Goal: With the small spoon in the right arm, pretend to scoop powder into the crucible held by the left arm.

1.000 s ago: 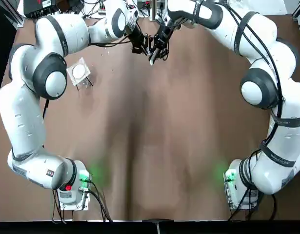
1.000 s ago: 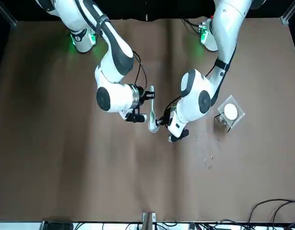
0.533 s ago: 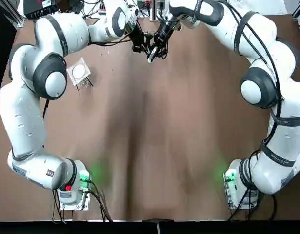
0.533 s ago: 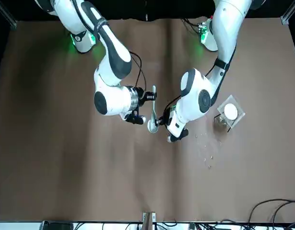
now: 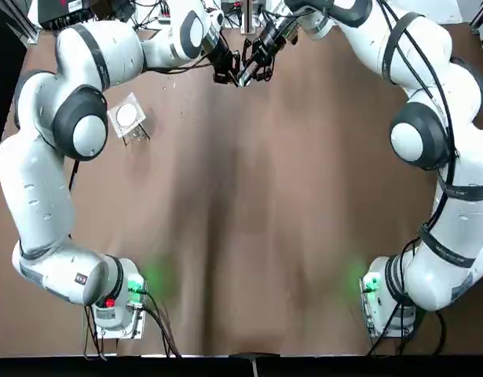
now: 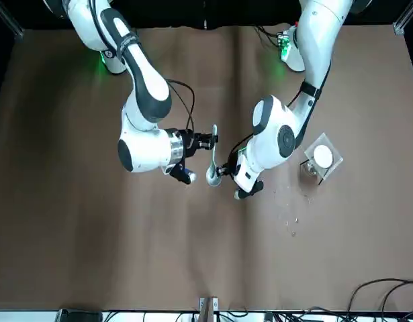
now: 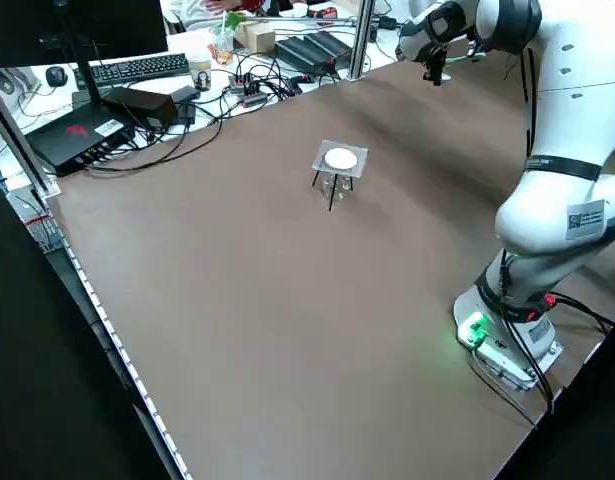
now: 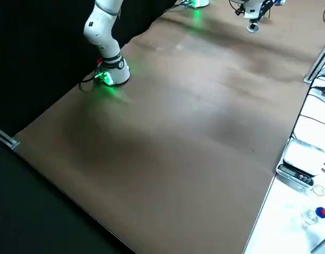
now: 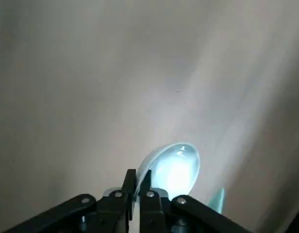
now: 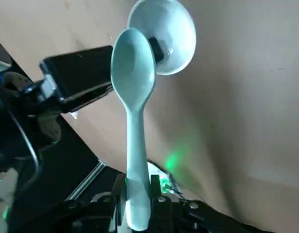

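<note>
Bare table (image 5: 249,236) spreads wide across the middle; a small stand (image 5: 128,118) sits on the left side, and spoon (image 10: 134,97) and crucible (image 10: 178,29) crowd together, seemingly almost touching.

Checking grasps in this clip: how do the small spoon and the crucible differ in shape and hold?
The small spoon is long and slender; the crucible is a round cup. The right gripper clamps the spoon's handle end; the left gripper pinches the crucible's rim. Both are pale and held above the table.
</note>
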Motion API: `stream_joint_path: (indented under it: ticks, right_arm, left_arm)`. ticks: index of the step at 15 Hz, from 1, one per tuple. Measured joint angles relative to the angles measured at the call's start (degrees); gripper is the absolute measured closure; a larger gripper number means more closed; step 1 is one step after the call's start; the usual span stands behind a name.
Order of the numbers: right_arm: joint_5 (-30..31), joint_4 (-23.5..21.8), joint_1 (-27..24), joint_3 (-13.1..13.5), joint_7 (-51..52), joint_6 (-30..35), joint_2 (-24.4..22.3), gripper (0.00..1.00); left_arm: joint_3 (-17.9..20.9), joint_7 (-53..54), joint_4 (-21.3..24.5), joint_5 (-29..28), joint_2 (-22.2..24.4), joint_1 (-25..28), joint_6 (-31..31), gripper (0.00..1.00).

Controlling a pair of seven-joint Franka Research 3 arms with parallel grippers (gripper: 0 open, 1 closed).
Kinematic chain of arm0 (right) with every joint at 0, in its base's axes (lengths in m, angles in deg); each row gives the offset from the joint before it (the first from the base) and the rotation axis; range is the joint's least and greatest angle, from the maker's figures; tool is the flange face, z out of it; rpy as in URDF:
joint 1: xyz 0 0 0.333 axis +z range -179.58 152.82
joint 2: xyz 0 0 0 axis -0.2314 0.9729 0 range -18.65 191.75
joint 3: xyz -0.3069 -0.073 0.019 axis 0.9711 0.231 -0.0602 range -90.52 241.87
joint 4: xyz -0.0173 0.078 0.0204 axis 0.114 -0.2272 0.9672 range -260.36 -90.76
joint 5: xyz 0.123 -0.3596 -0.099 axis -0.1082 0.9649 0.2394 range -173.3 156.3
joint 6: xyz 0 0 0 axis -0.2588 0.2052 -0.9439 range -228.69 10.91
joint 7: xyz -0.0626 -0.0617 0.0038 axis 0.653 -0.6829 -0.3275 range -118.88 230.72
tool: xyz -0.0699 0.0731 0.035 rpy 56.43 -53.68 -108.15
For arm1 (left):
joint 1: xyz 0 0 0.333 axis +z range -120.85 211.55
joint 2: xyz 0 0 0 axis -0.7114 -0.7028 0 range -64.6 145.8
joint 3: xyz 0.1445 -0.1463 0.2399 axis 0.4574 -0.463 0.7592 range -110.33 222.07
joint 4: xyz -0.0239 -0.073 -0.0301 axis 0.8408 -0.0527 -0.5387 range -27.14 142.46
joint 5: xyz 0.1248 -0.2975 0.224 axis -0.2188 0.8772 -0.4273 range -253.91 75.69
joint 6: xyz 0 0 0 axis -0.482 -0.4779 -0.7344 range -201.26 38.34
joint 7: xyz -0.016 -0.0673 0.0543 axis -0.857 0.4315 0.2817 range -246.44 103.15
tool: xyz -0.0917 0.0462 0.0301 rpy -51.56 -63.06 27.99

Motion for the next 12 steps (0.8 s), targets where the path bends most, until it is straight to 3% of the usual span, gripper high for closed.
stream_joint_path:
  ticks: [8, 12]
  right_arm:
    - [-6.0, 0.0, -1.4, 0.0, -0.1, 0.1, 0.1, 0.77]
    - [-6.2, 0.0, -1.5, 0.1, 0.0, 0.1, 0.1, 0.77]
  left_arm:
    - [0.0, -0.1, -0.3, 0.4, 0.0, 0.9, 0.0, 0.93]
    - [0.0, -0.1, -0.5, 0.4, 0.4, 1.7, 0.0, 0.93]
